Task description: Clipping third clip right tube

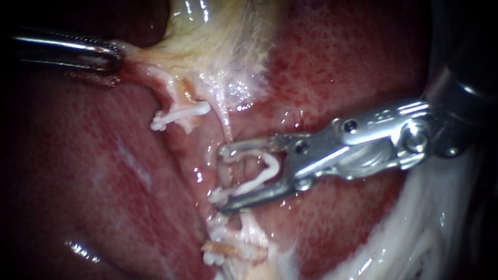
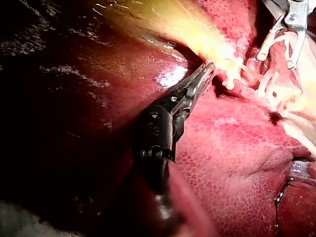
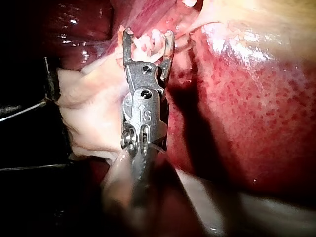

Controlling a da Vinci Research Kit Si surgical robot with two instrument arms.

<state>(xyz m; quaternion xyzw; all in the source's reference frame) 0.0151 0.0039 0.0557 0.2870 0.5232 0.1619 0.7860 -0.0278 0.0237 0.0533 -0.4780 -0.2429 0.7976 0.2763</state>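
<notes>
Liver (image 1: 87,188): broad red bed beneath everything.
Gallbladder (image 1: 217,35): pale, drawn leftward, likely to stretch the tubes.
Left instrument (image 1: 115,54): jaws pinched on the gallbladder's neck.
Right instrument (image 1: 221,176): jaws spread astride the right tube (image 1: 224,124).
Third clip (image 1: 258,178): seated against both jaws, unclosed.
Placed clips: upper clip (image 1: 178,113) on the neighbouring tube, lower clip (image 1: 228,251) just below, crowding the site.

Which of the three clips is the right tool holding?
The middle clip, inside the jaws of the right tool; the upper clip and lower clip lie outside.
</notes>
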